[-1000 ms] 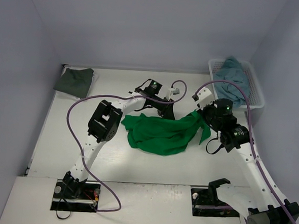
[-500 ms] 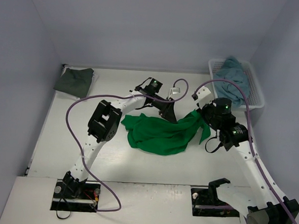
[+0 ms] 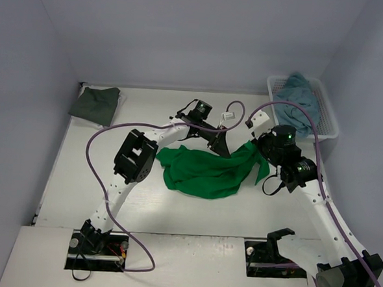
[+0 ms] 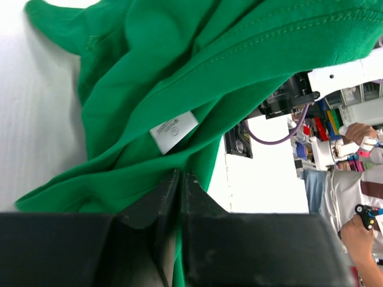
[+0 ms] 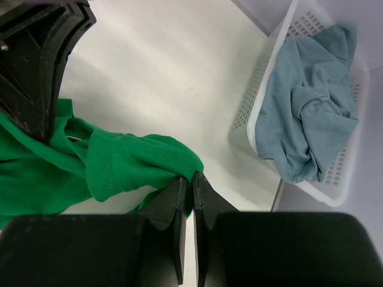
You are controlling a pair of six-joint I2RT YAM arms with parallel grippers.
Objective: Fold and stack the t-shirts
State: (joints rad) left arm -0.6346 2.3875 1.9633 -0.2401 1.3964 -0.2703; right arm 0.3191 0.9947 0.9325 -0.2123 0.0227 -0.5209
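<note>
A bright green t-shirt [image 3: 203,170] lies crumpled in the middle of the table, its right end lifted. My left gripper [image 3: 221,149] is at its back edge, shut on a fold of green cloth [image 4: 179,72] just below the white neck label [image 4: 173,130]. My right gripper [image 3: 258,151] is shut on a hemmed edge of the green t-shirt [image 5: 119,161] at its right end. A teal-blue t-shirt [image 3: 297,98] is bunched in the basket. A dark grey t-shirt [image 3: 97,104] lies folded at the back left corner.
The white lattice basket [image 3: 332,123] stands at the back right against the wall; in the right wrist view its wall [image 5: 257,101] is close beyond my fingers. Purple cables loop over both arms. Walls close the table on three sides.
My left gripper has shifted slightly right along the shirt's back edge and now pinches the green cloth. The right gripper has kept its hold and place.
</note>
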